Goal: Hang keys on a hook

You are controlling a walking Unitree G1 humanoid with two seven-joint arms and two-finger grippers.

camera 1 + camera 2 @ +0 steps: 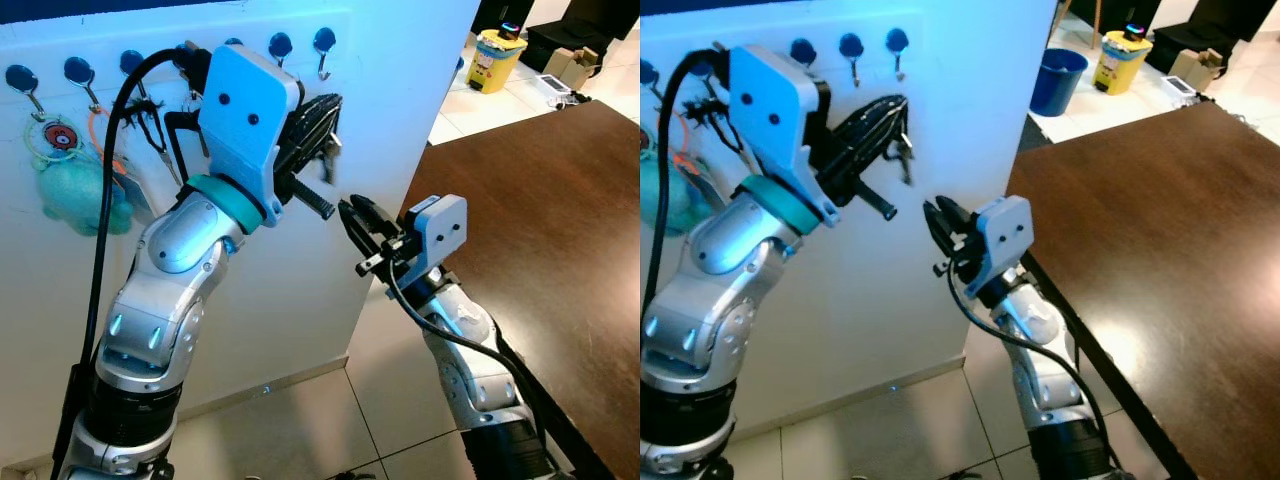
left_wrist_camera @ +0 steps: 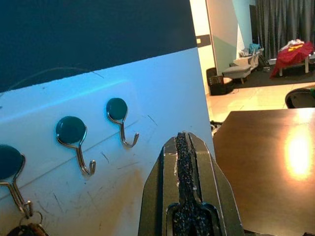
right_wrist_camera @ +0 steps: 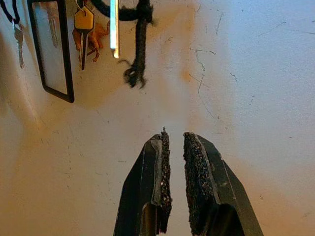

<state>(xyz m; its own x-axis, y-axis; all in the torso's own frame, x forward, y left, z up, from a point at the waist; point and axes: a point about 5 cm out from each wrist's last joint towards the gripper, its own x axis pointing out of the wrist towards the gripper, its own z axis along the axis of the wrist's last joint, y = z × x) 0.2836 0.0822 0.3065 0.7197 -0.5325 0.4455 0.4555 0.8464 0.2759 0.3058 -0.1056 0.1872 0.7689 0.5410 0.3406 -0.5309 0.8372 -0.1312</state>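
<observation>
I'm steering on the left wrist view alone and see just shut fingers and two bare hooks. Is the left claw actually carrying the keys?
Observer: It looks so. In the head views a key dangles under the left claw.
Operator: Where is it against the hooks?
Observer: The claw sits just below the rightmost hook, and the key is not on it yet.
Operator: And the other arm?
Observer: The right claw hovers lower, holding nothing, with its fingers slightly apart.

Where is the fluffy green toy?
The green toy hangs on the white wall at the far left of the left eye view, under the row of hooks, beside the left arm.
</observation>
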